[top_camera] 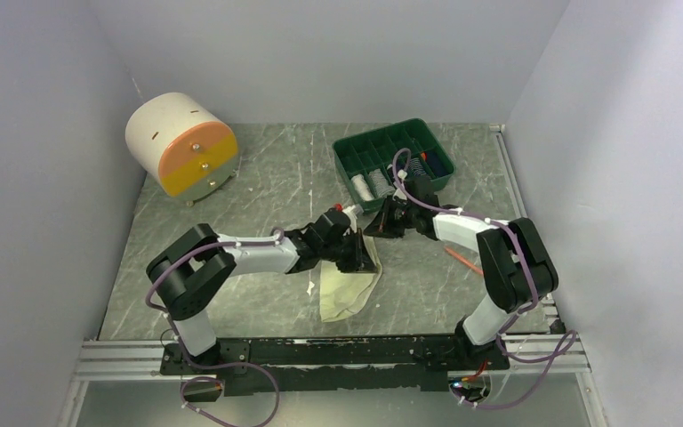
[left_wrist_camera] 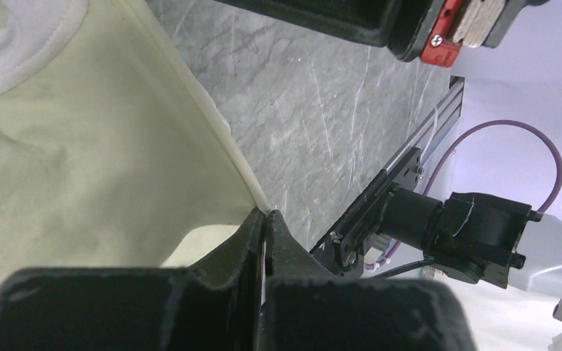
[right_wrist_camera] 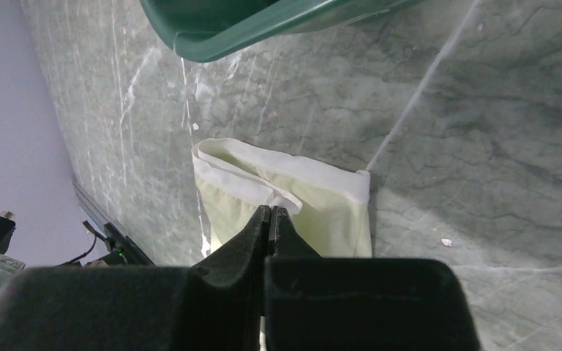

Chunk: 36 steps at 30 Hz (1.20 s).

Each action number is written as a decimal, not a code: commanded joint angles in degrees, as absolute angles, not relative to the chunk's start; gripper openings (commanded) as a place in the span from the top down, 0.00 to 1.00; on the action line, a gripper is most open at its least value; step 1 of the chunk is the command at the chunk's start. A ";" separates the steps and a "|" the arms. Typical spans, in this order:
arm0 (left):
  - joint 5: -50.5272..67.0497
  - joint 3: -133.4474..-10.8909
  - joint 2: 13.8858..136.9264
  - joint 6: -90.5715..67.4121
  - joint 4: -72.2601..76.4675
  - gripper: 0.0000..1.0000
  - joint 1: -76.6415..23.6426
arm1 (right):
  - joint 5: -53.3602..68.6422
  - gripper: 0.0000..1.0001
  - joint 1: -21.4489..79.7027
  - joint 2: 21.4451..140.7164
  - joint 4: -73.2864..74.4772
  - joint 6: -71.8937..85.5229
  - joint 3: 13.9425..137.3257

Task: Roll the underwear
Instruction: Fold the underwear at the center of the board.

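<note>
Grey-green marbled stone forms the surface (top_camera: pixel 258 205), closed in by pale walls on three sides.

The left jaws are pressed together at the hem of the underwear (top_camera: pixel 347 292), and the left wrist view shows the cloth's edge running straight into their tips, so they seem to pinch it there. The right jaws are shut. Their tips are at a folded-back part of the white waistband, but I cannot tell whether they touch or pinch it.

The garment is thin and pale cream-yellow, with a broader white band along its far end. It lies mostly flat on the surface near the middle. The left jaws are at its upper right edge, and the rest spreads from them toward the arms' bases.

Just beyond the right jaws is a green tray (top_camera: pixel 341 158) divided into compartments. Two white rolls (top_camera: pixel 369 184) stand in the near-left slots. Toward the tray's right side are a striped item and something dark blue, both too small to make out.

A thin orange stick (top_camera: pixel 462 260) lies on the surface to the right, beside the right arm. Well apart in the far left corner is a drum-shaped unit (top_camera: pixel 180 142) with a white body and an orange-and-yellow front.
</note>
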<state>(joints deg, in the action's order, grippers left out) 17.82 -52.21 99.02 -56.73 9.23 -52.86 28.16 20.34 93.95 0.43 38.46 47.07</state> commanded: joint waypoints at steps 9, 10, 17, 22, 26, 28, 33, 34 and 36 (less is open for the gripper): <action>24.42 -54.19 103.80 -57.19 18.99 0.79 -54.58 | 24.98 0.96 19.02 96.78 1.68 32.94 52.11; 25.48 -54.41 104.33 -57.26 19.04 0.73 -54.59 | 24.27 0.96 19.02 96.50 2.25 32.62 52.66; 24.17 -49.43 93.88 -53.57 16.33 0.39 -54.59 | 21.13 0.68 19.00 91.76 6.21 31.36 53.56; 16.30 -47.85 80.11 -48.81 2.35 0.33 -54.58 | 21.12 0.53 19.11 87.25 7.50 32.44 50.55; 3.90 -44.71 72.85 -50.51 -10.95 0.30 -53.18 | 21.73 0.51 20.48 85.99 7.92 32.84 48.39; 1.09 -42.37 70.63 -52.01 -14.61 0.29 -51.74 | 20.29 0.50 21.30 86.34 8.25 33.13 47.91; 0.09 -38.14 67.90 -52.94 -16.61 0.29 -50.02 | 17.00 0.50 24.25 88.99 8.30 32.43 48.60; 0.09 -37.63 67.73 -52.87 -16.42 0.29 -50.09 | 16.56 0.51 24.92 89.79 7.94 32.30 48.91; 0.09 -37.28 68.31 -52.63 -16.26 0.29 -50.07 | 16.08 0.55 25.66 91.71 7.43 32.16 49.85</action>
<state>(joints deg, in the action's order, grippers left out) 2.61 -37.36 68.90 -52.25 -14.06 -49.98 18.74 24.12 88.71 8.78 32.53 48.14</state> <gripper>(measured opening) 0.708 0.485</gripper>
